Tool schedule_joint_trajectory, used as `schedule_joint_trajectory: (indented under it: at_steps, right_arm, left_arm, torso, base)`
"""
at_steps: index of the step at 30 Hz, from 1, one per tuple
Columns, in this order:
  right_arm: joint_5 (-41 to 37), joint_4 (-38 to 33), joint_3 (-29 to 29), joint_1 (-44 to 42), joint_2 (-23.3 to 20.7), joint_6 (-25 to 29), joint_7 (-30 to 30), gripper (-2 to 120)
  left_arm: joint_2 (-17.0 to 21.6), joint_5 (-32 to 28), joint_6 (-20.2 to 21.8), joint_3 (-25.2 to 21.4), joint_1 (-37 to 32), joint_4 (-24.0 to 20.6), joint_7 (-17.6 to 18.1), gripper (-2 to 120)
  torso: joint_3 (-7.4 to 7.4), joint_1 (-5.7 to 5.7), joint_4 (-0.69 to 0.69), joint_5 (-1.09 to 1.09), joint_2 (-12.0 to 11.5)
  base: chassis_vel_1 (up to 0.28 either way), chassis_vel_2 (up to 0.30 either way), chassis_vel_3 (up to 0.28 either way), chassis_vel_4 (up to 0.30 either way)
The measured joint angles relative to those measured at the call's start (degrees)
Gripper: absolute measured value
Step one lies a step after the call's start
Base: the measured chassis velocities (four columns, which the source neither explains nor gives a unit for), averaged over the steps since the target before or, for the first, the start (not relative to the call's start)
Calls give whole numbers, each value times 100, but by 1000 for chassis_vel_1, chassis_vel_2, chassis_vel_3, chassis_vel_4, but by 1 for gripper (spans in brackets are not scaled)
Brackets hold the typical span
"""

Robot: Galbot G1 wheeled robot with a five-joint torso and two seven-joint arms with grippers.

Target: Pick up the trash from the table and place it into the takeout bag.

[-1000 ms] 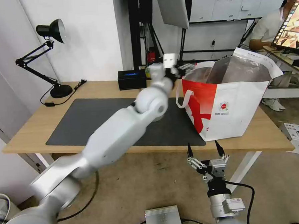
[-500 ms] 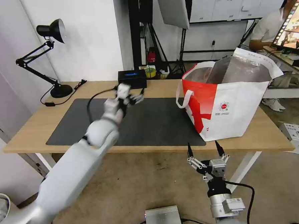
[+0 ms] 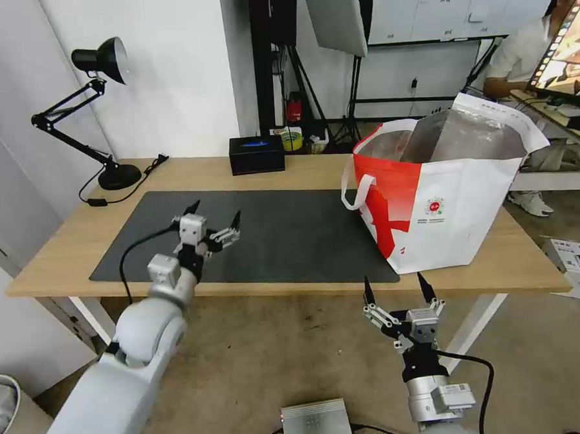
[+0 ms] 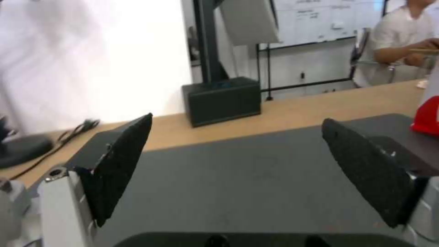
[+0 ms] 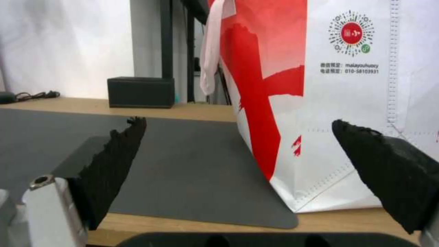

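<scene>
Now, bag: the takeout bag [image 3: 451, 195] stands upright at the table's [image 3: 300, 171] right end; soft-sided, take it by a loop handle [image 3: 353, 194].
Left gripper [image 3: 214, 222]: jaws apart, empty, above the grey mat [image 3: 304, 236].
Right gripper [image 3: 397, 288]: jaws apart, empty, in front of the table edge.
Trash: none visible on the tabletop.

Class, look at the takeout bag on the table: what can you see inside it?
Inside the takeout bag only crinkled silver foil lining shows, near the open top. Its white and red walls hide the bottom, so any contents cannot be seen.
</scene>
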State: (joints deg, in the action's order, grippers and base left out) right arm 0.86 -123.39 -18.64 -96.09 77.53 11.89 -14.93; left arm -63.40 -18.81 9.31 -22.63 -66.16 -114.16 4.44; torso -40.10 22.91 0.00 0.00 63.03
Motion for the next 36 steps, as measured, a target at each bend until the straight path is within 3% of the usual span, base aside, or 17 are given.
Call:
schedule_joint_trajectory:
  at_steps: [6, 14, 23, 36]
  right_arm:
    - [0, 0, 0, 0, 0, 0, 0, 100]
    - [0, 0, 0, 0, 0, 0, 0, 100]
    - [0, 0, 0, 0, 0, 0, 0, 100]
    - [0, 0, 0, 0, 0, 0, 0, 100]
  left_arm:
    - [-289, 69, -19, -566, -930, -333, -328, 100]
    - [-693, 233, -183, -879, -1606, -586, -507, 100]
    - [-872, 361, -659, -1207, -2184, -685, -694, 100]
    - [-998, 429, -934, -1424, -2572, -800, -913, 100]
  torso:
    - [0, 0, 0, 0, 0]
    - [0, 0, -1, 1, 0]
    - [-1, 0, 0, 1, 0]
    - [-1, 1, 0, 1, 0]
  base:
    - [0, 0, 0, 0]
    - [0, 0, 0, 0]
    - [0, 0, 0, 0]
    - [0, 0, 0, 0]
